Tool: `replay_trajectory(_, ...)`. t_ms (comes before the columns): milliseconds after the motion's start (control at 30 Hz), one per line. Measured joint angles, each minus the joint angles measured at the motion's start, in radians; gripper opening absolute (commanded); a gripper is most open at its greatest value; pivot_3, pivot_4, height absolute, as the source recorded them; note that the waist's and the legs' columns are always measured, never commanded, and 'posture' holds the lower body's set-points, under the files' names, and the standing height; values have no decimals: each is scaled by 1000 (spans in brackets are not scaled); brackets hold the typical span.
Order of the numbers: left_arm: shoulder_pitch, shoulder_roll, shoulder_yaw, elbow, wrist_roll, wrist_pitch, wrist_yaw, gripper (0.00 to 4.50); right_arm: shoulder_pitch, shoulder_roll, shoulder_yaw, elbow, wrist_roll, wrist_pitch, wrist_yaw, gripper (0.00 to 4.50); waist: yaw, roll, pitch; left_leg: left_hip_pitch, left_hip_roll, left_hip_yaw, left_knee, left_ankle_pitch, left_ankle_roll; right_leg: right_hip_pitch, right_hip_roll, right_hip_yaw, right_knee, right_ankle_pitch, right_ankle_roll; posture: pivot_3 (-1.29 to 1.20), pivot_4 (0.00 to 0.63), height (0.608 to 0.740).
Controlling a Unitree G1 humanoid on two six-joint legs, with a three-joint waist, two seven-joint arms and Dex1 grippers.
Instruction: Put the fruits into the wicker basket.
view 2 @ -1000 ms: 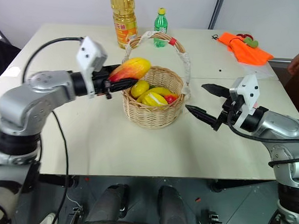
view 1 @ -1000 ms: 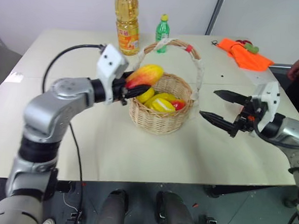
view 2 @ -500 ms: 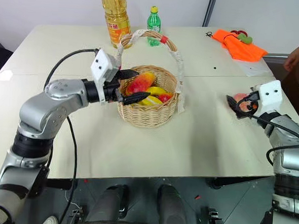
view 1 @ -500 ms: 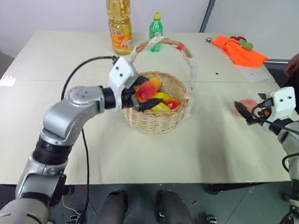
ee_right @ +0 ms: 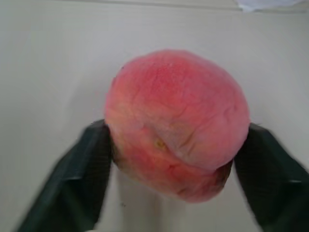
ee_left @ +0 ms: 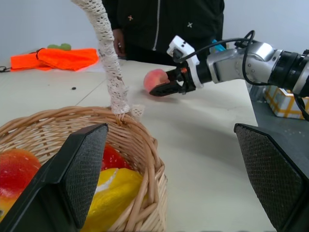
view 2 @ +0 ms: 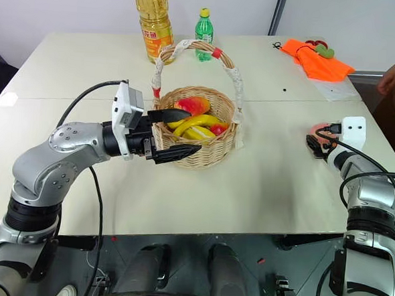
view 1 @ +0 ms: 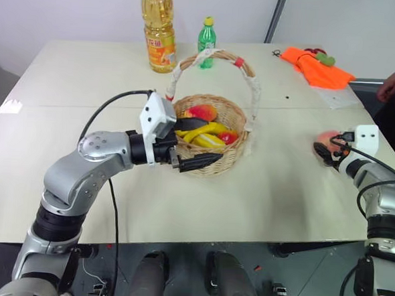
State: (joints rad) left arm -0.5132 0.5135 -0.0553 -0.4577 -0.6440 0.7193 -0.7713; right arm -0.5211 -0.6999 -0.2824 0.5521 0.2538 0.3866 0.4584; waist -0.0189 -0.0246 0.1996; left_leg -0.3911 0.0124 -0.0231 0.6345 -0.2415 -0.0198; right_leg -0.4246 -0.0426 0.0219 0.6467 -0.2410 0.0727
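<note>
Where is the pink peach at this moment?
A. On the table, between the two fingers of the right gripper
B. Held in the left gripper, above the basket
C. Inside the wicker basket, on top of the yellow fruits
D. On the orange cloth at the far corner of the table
A: the peach lies on the table with the right gripper fingers on either side of it, far from the wicker basket.

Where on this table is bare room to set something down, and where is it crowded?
Free: the near strip between the wicker basket and the peach, and the far left corner beside the oil bottle. Crowded: the basket, where the open left gripper straddles the rim, and the far right corner with the orange cloth.
</note>
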Motion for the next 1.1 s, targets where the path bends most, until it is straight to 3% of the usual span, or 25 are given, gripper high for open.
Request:
replay_trajectory(100, 27, 25, 13, -6, 0, -6, 4, 4500, 39, -8, 0, -82, 0, -16, 28, 2482, 0, 0, 0, 0, 0, 0, 0, 0, 0, 0, 0, 0, 0, 0, 0, 0, 150, 740)
replay_trajectory(267, 88, 85, 129, 36, -1, -37, -12, 4500, 162, -71, -16, -420, 78, -13, 173, 2482, -1, 1, 0, 0, 1, 0, -1, 0, 0, 0, 1, 0, 0, 0, 0, 0, 150, 740)
replay_trajectory(433, 193, 140, 211, 96, 4, -130, -82, 4500, 241, -105, -10, -905, 400, 192, 348, 2482, 2, 1, 0, 1, 3, -1, -1, 0, 0, 0, 2, -1, 0, 0, 0, 0, 150, 740)
replay_trajectory(600, 224, 143, 246, 123, 0, -187, -107, 4500, 7, 107, 281, -997, 359, 331, 168, 2482, -4, -1, 0, 1, 4, -1, 3, 0, 0, 0, 3, -1, -1, -1, -7, 0, 150, 740)
replay_trajectory(700, 241, 143, 262, 122, 0, -191, -100, 4500, -67, 180, 363, -950, 295, 376, 75, 2482, 9, -1, 0, -2, 3, -2, 3, 0, 0, 0, 1, -1, -1, 0, -9, 0, 150, 740)
replay_trajectory(833, 259, 142, 266, 111, 0, -195, -89, 4500, -102, 206, 405, -871, 219, 393, 20, 4418, 10, -1, 0, -4, 2, -2, 3, 0, 0, -1, -3, -1, -4, -1, -6, 0, 150, 740)
replay_trajectory(1000, 268, 138, 267, 72, -10, -195, -67, 4500, -80, 191, 396, -934, 209, 353, 68, 4466, 7, -1, 0, -6, 1, -3, 3, 0, 0, -3, -2, -2, -3, 1, -2, 0, 150, 740)
replay_trajectory(1100, 277, 135, 267, 58, -20, -194, -57, 4500, 3, 137, 310, -1048, 310, 331, 165, 4466, 10, -1, 0, -6, 1, -4, 3, 0, 0, -2, -1, -4, -3, 1, -2, 0, 150, 740)
